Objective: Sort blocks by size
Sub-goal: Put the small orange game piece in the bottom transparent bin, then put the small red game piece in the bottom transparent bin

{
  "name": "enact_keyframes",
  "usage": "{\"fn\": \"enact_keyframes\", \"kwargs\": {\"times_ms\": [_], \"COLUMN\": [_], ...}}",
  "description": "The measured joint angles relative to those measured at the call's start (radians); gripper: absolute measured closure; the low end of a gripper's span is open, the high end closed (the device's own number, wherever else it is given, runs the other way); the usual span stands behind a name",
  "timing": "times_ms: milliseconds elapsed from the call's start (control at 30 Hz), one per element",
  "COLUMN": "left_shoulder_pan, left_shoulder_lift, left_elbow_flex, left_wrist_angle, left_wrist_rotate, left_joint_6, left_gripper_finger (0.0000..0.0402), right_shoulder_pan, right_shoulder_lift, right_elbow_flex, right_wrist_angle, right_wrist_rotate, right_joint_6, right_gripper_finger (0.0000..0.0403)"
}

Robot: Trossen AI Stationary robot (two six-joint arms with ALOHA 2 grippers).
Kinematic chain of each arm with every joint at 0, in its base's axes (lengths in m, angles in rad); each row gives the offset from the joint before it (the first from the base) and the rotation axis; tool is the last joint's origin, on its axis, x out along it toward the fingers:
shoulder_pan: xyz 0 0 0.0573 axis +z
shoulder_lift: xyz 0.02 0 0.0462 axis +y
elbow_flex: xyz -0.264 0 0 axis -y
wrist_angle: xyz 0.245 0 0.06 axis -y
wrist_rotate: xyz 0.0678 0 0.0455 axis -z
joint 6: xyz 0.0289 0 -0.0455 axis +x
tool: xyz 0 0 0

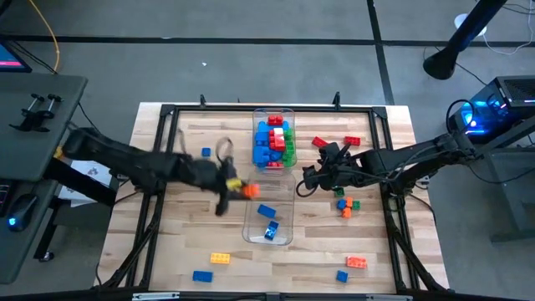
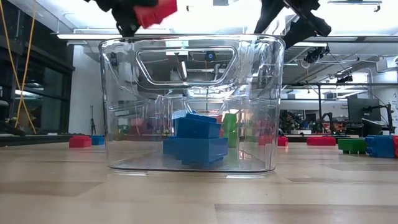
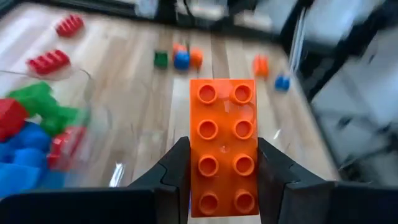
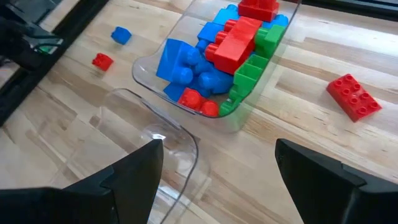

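near table edge, high view: loose studded plastic bricks on the bare wood — a yellow brick, a blue brick, a 2nd small blue brick and an orange-red brick, all well apart.

mid table: clear rectangular plastic bin, nearer one, holds 2 blue bricks; low view shows them stacked as a blue pile on the bin floor.

left gripper sits just left of this bin's far end, above table level. fingers are clamped on the long sides of an orange 2x4 studded brick, studs toward the wrist cam. in low view the held brick reads red, prob. a lighting effect, and hangs above the bin's rim.

right gripper is just right of the gap between the 2 bins. its fingers are spread wide with nothing between them.

near the right gripper, on the wood: a small cluster of orange, blue and green bricks.

far side: 2nd clear plastic bin, end-to-end with the 1st, is packed with larger blue, red and green bricks. right of it lie 2 red bricks. left of it, a small blue brick.
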Motion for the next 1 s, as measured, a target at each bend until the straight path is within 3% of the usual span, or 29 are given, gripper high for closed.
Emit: {"fn": "enact_keyframes", "kwargs": {"times_ms": [67,200,367,500,667,833,1000], "left_shoulder_pan": [-0.053,-0.083,-0.057,-0.020,0.031,0.084,0.108], "left_shoulder_lift": [0.084,0.244,0.376,0.399,0.286,0.065,-0.132], "left_elbow_flex": [0.018,0.087,0.221,0.294,0.292,0.260,0.209], "left_wrist_angle": [-0.001,0.030,-0.100,-0.227,-0.289,-0.247,-0.228], "left_wrist_rotate": [-0.052,-0.049,-0.037,0.091,0.086,-0.018,-0.143], "left_joint_6": [0.018,0.002,-0.006,0.017,-0.023,-0.072,-0.160], "left_gripper_finger": [0.0311,0.0295,0.0189,0.0121,0.0096,0.0093,0.0093], "right_shoulder_pan": [0.000,-0.002,-0.047,-0.130,-0.357,-0.592,-0.716], "right_shoulder_lift": [0.000,-0.001,-0.001,-0.001,0.017,0.126,0.315], "right_elbow_flex": [0.000,0.000,0.000,0.000,0.000,0.000,0.000], "right_wrist_angle": [-0.003,-0.007,-0.050,-0.071,-0.157,-0.108,-0.067], "right_wrist_rotate": [0.000,0.000,-0.058,-0.107,-0.243,-0.337,-0.409], "right_joint_6": [0.000,0.019,0.037,0.013,-0.089,-0.418,-0.762], "right_gripper_finger": [0.0096,0.0096,0.0096,0.0096,0.0096,0.0096,0.0096]}}
